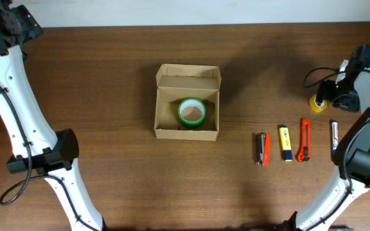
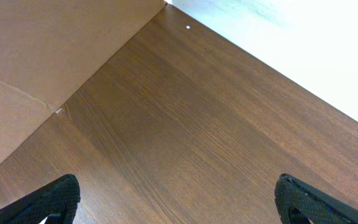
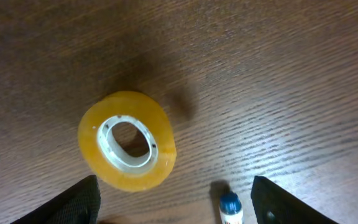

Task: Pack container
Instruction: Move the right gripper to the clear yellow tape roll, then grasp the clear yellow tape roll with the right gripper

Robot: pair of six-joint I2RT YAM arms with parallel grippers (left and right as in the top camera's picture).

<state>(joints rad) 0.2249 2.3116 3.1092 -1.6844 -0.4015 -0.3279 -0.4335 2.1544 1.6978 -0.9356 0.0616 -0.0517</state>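
The container (image 1: pixel 162 102), a light-brown cardboard box with its lid flap folded back, stands open at the table's middle. A green tape roll (image 1: pixel 191 112) lies inside it. Far to the right, my right gripper (image 1: pixel 329 95) hovers at a yellow tape roll (image 1: pixel 316 101). In the right wrist view this gripper (image 3: pixel 176 199) is open, with the yellow tape roll (image 3: pixel 127 140) flat on the wood just ahead of the left finger. A blue-capped marker tip (image 3: pixel 230 208) shows between the fingers. My left gripper (image 2: pixel 177 193) is open over bare wood, holding nothing.
A red-and-black stapler (image 1: pixel 263 149), a yellow highlighter (image 1: pixel 286 142), an orange cutter (image 1: pixel 305 140) and a white marker (image 1: pixel 334 138) lie in a row at the right. A flat light-brown panel (image 2: pixel 30 62) borders the table by the left gripper.
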